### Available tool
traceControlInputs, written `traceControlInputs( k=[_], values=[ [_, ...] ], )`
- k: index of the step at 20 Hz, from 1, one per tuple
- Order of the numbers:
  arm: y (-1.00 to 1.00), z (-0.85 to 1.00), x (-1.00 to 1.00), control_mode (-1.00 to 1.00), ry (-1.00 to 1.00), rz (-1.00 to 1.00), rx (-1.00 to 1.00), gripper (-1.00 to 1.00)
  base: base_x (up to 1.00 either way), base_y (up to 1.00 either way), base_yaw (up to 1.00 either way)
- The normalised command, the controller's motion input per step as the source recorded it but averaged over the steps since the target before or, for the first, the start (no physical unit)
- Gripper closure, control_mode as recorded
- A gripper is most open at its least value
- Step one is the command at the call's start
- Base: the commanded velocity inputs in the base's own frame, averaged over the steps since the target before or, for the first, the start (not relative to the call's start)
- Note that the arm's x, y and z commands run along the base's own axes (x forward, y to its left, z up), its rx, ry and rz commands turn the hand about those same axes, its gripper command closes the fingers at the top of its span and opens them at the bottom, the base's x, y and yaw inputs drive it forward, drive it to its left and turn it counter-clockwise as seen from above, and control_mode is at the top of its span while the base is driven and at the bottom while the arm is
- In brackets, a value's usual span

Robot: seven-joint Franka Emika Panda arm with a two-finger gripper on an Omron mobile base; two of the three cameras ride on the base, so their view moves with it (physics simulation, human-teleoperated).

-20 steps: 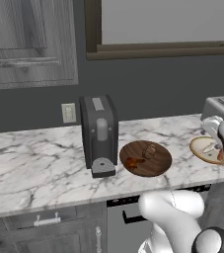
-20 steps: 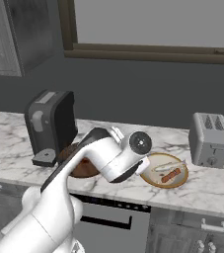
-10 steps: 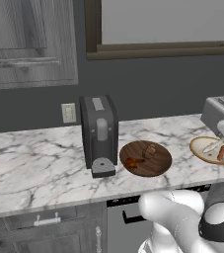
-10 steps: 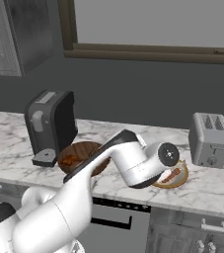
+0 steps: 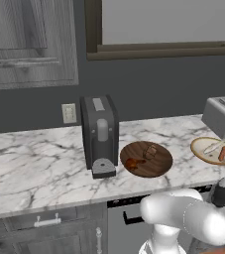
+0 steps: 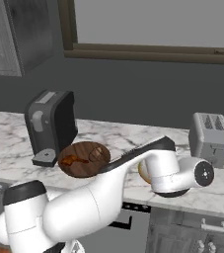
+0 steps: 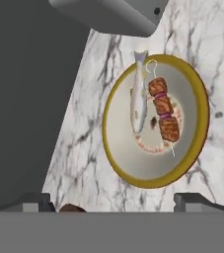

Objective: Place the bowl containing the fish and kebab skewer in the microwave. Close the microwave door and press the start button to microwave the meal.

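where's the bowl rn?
The bowl sits on the marble counter at the right of the left base view, just before the toaster, right of the wooden dish.

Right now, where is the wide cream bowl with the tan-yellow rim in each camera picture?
Left base view: the wide cream bowl with the tan-yellow rim lies at the right on the marble counter, just in front of the silver toaster.
Right base view: only a sliver of it shows, right of centre, behind the white arm.
Hand view: it sits centre-right, holding fish and skewer.
Shared landmark: the toaster beside it.
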Motion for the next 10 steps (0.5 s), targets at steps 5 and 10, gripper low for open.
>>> traceControlInputs(
  k=[5,10],
  values=[
    [-0.4,-0.44,-0.01,-1.0,0.03,-0.04,0.12,-1.0,0.0,0.0,0.0],
    [-0.13,-0.31,0.0,-1.0,0.13,-0.03,0.03,-1.0,0.0,0.0,0.0]
  ],
)
